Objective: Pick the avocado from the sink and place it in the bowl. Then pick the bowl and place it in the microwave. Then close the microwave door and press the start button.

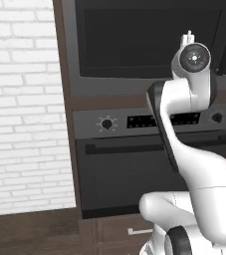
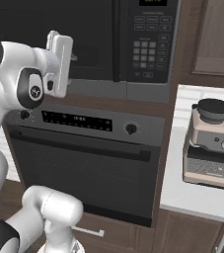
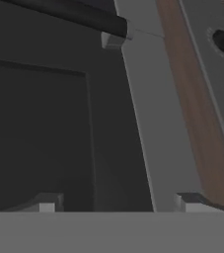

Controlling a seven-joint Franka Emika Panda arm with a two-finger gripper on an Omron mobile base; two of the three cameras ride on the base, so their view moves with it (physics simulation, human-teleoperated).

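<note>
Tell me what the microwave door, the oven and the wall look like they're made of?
Microwave door: a dark glossy window, probably glass, in a matte grey frame that looks like metal. Oven: dark grey, likely brushed steel, with a black knob. Wall: white brick, shown by its mortar lines.

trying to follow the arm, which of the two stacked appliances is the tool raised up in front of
The upper one, the microwave, with the dark glass door and keypad. The oven below has knobs, a display strip and a bar handle.
</note>
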